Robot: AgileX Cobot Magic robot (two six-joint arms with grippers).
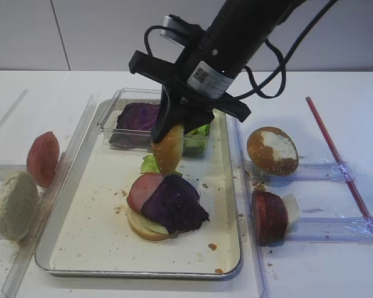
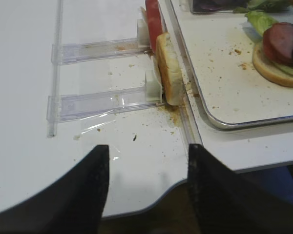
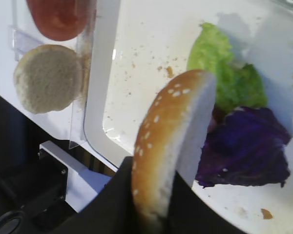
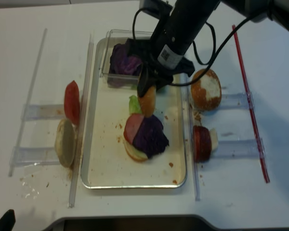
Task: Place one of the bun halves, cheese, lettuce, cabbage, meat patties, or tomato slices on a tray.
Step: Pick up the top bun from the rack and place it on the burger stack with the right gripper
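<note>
Up over the middle of the tray (image 1: 81, 205), the bun half (image 1: 168, 148) hangs on edge in the right pincer (image 1: 172, 127), whose dark jaws are clamped on its upper rim. Its domed crust is glossy golden-brown with pale sesame seeds, and the cut face is flat, white and spongy, as the right wrist view shows. It hangs clear of the stack just below.

That stack is a pale bun base (image 1: 143, 225) under a round pink meat slice (image 1: 143, 189), draped with a wrinkled, veined dark purple cabbage leaf (image 1: 177, 203); a crinkly green lettuce leaf (image 1: 150, 164) peeks out behind. The tray is a rounded-corner metal rectangle with a silver rim and a cream floor scattered with crumbs; its left and near parts lie bare. A clear plastic box (image 1: 115, 112) with more purple and green leaves sits at the far end.

On the white worktop (image 1: 336, 267), clear plastic rails (image 1: 56, 186) flank the tray. Left of it stand a red tomato slice (image 1: 43, 158) and a floury pale disc (image 1: 15, 205); right of it, a browner bun with a white-smeared face (image 1: 272, 150) and a dark red patty (image 1: 270, 216).

The left pincer (image 2: 146, 190) hovers at the worktop's near edge, jaws spread and gripping nothing.
</note>
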